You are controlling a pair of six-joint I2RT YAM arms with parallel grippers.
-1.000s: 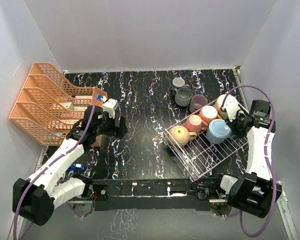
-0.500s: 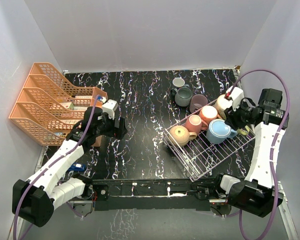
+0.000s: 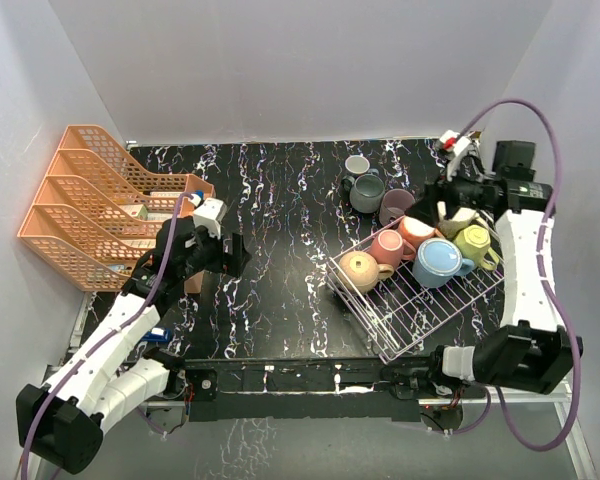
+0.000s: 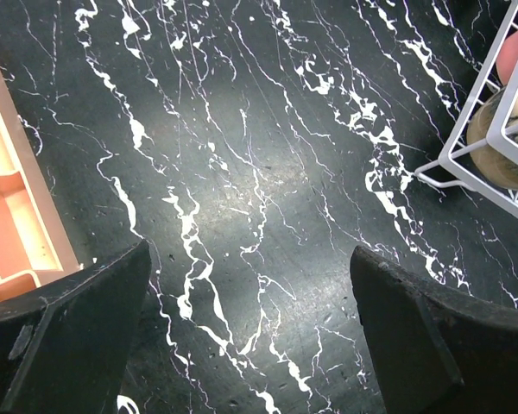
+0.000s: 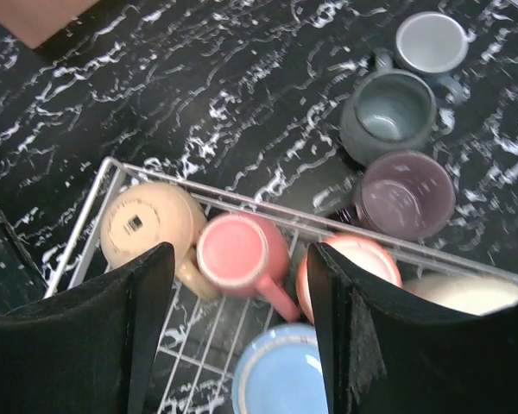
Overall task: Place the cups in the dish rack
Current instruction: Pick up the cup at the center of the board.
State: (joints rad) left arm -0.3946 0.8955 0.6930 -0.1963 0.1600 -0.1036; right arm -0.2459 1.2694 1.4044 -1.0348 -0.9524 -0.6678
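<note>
1. While six mugs sit in the white wire-grid dish rack (image 3: 420, 300), the overhead view shows three standing on the black marbled tabletop (image 3: 280, 200) just past its far edge. They are a small grey ceramic mug (image 3: 357, 164), a grey-teal ceramic mug (image 3: 367, 192) and a mauve ceramic mug (image 3: 395, 205). The right hand (image 3: 448, 195) hovers over the rack's far corner, just beside the mauve mug. The left hand (image 3: 232, 255) hangs well apart from them, near the orange plastic tiered tray (image 3: 70, 210), so the right arm is clearly the nearer one.

2. In the left wrist view, the left hand (image 4: 250, 254) is spread wide over bare tabletop and pinches nothing. Only a corner of the dish rack (image 4: 475, 159) shows at the right edge.

3. In the right wrist view, the right hand (image 5: 242, 254) is also spread and empty, above the pink ceramic mug (image 5: 237, 250) in the rack. The mauve mug (image 5: 406, 194) lies ahead and to the right, beyond the rack's rim, with its mouth up. The grey-teal mug (image 5: 388, 116) and the small grey mug (image 5: 432, 41) stand in line behind it. The next grasp probably means reaching forward over that rim.
</note>
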